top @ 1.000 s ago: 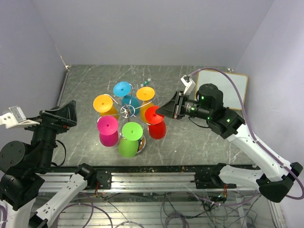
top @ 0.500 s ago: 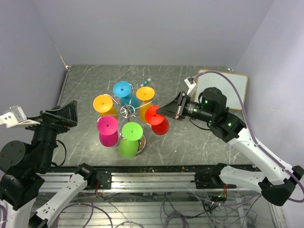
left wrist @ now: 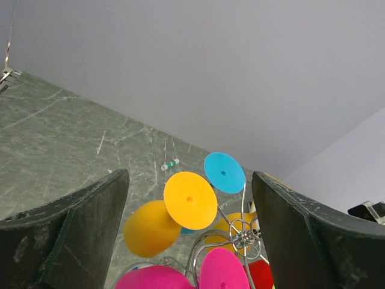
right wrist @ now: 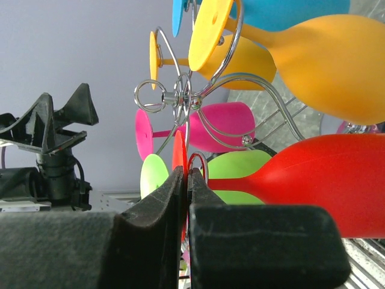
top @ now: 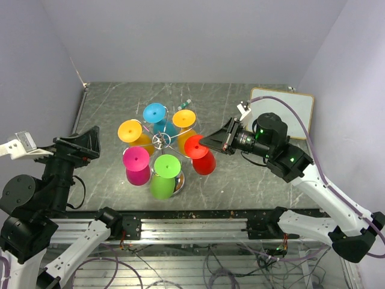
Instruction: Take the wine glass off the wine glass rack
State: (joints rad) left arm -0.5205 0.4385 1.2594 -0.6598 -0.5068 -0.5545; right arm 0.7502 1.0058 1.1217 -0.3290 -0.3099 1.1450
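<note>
On the marbled worktop (top: pixel 252 180), mid-surface, the wine glass rack (top: pixel 159 141) holds the red wine glass (top: pixel 203 161) toward the right edge, foot pinched by the right claw (top: pixel 202 143) (left claw (left wrist: pixel 189 176) spread); it is best drawn outward along its hook.

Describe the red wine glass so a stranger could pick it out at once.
On the dark marble table stands the chrome wine glass rack, six coloured glasses hanging around it. The red wine glass hangs on the right arm's side, between an orange glass and a green glass. It is the only red one, and the right gripper pinches its foot.
</note>
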